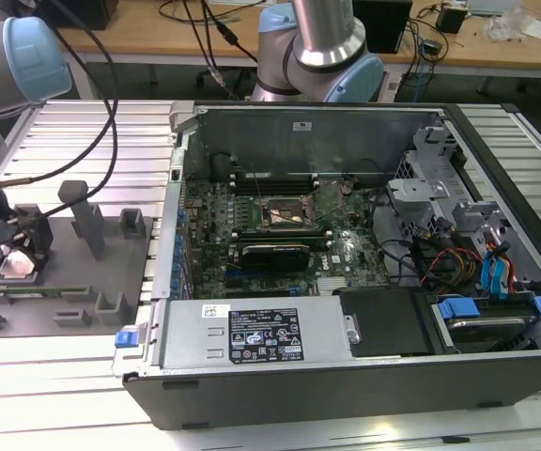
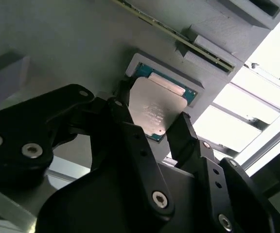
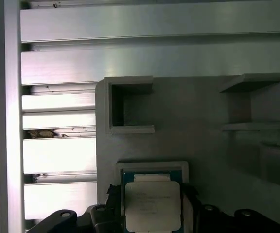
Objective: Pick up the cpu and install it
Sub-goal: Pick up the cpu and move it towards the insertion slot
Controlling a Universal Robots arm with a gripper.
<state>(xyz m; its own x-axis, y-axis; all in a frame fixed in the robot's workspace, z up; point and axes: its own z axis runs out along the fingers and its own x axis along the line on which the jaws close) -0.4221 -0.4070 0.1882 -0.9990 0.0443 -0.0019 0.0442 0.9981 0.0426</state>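
Pincer (image 2: 151,116) straddles the silvery, green-edged square cpu (image 3: 152,204) in its grey tray (image 3: 203,136).

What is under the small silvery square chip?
The grey moulded plastic tray: its raised square seat frames the thin silvery-topped cpu. The seat's floor is covered by the chip.

Bright light is glaring off the aluminium table (image 2: 242,104), washing it white, while the cpu (image 2: 154,110) is gleaming softly.
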